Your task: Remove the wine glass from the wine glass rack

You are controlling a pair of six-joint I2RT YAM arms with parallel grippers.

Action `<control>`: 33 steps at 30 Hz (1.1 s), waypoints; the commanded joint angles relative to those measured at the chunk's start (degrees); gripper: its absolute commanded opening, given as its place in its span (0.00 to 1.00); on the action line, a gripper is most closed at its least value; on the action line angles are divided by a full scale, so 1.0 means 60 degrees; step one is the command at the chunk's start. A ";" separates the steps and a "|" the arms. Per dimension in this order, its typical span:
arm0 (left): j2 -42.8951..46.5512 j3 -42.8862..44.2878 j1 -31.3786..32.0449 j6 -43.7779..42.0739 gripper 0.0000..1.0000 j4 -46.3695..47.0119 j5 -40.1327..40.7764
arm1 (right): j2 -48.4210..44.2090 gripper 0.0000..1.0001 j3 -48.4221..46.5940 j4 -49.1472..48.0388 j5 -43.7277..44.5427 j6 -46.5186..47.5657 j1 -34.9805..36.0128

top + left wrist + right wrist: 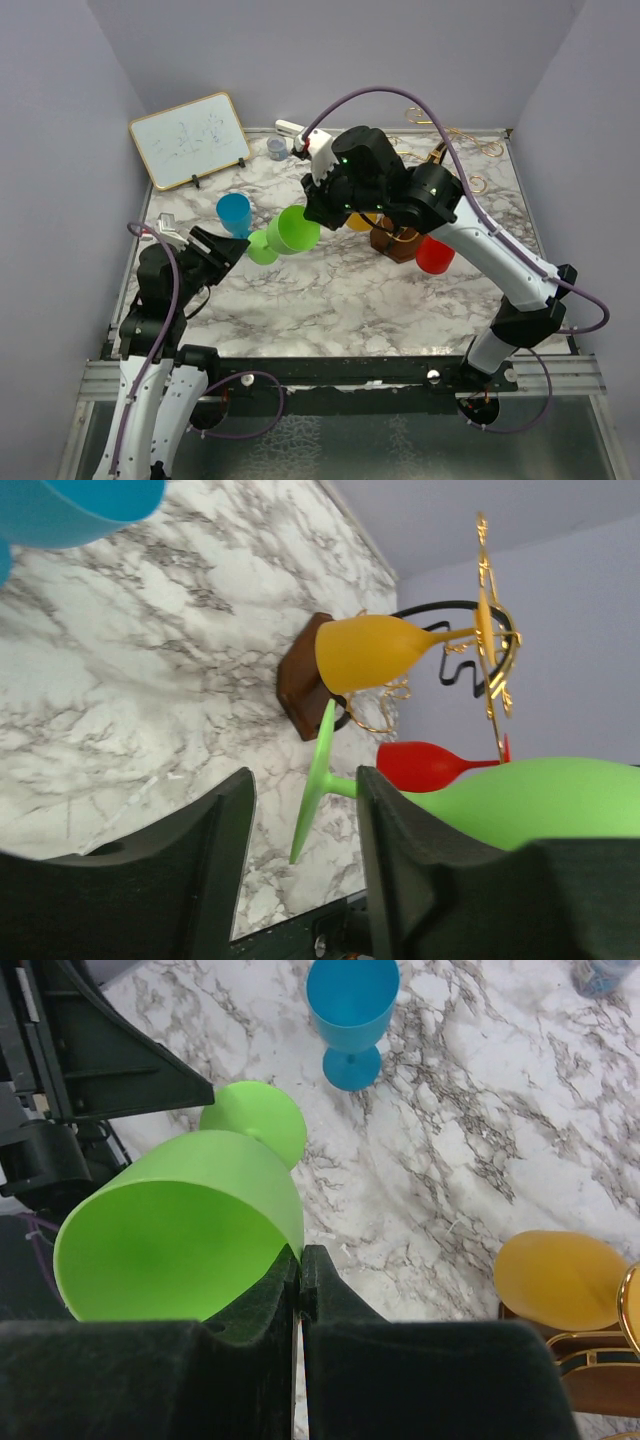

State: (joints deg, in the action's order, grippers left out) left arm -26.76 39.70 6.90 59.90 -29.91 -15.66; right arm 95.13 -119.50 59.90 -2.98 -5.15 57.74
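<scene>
Right hand [300,1260] pinching rim, green wine glass [180,1220]

Bright, even light; foreground perhaps soft.

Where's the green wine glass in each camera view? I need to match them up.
Top external: green wine glass, left of centre, roughly upright.
Left wrist: green wine glass, lower right.
Right wrist: green wine glass, lower left, mouth toward camera.
Shared landmark: blue glass.
</scene>
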 commanded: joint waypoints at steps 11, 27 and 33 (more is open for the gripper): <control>-0.0034 0.1400 0.0008 -0.1040 0.59 -0.3050 0.3051 | 0.1322 0.01 -0.0500 -0.0822 0.0579 -0.0487 -0.0812; 0.0728 0.2389 0.0004 -0.1958 0.58 -0.3398 0.4098 | 0.5350 0.01 -0.3687 -0.0214 0.1192 -0.0679 -0.1155; 0.0613 0.2262 0.0006 -0.2053 0.58 -0.3297 0.3930 | 0.5542 0.01 -0.3528 -0.0248 0.1697 -0.0658 -0.1170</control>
State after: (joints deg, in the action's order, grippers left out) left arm -22.50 53.34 6.90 49.17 -49.19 7.14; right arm 127.46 -139.17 58.76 3.27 -8.58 51.13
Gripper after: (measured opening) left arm 0.579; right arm 0.019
